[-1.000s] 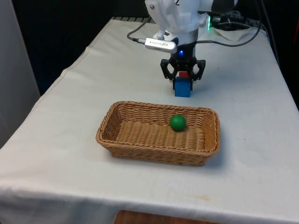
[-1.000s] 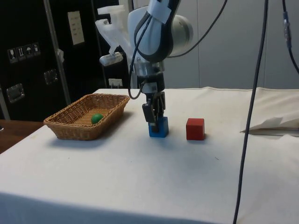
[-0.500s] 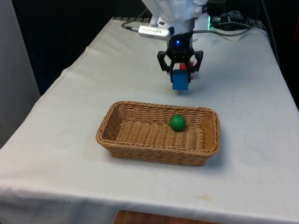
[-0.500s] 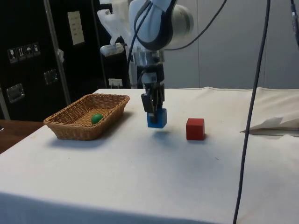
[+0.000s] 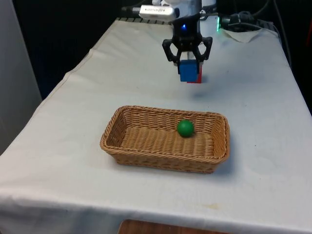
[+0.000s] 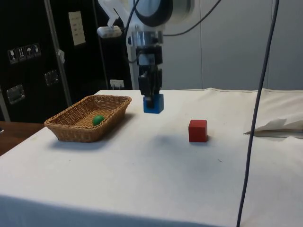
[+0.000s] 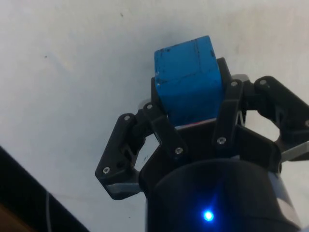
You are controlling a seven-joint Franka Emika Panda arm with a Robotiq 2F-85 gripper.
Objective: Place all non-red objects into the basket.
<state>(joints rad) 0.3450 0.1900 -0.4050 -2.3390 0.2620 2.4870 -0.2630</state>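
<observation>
While airborne above the cloth, blue cube (image 6: 153, 103) pinched within end effector (image 6: 150, 97)

Front camera looking down bench (image 5: 73, 146) lengthwise; side camera viewing crosswise, lower; both sharing basket (image 5: 146, 151); wrist camera hugging hand (image 7: 193, 113).

Woven wicker basket (image 5: 146, 146) sits on matt white cloth over the tabletop (image 5: 73, 161); blue cube (image 7: 188, 82) looks scuffed, matt.
</observation>
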